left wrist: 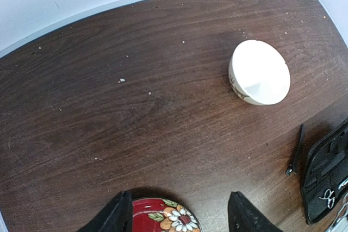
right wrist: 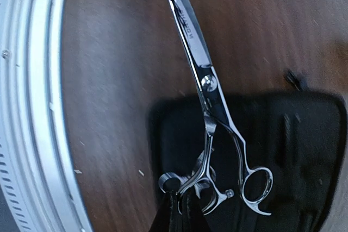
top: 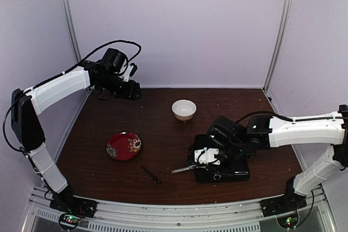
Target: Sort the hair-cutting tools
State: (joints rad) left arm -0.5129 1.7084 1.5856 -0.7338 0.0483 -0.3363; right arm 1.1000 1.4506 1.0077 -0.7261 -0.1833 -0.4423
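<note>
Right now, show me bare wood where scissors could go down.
Free: the table strip between red plate and white bowl, and the front edge left of the black stick tool. Crowded: front right, where the silver scissors hang over the black case.

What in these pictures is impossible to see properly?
- Scissors: right wrist view, the top edge cuts off the blade tips.
- Black case: top view, the right gripper covers its contents; left wrist view, the right edge cuts it.
- Red plate: left wrist view, the bottom edge cuts it off.
</note>
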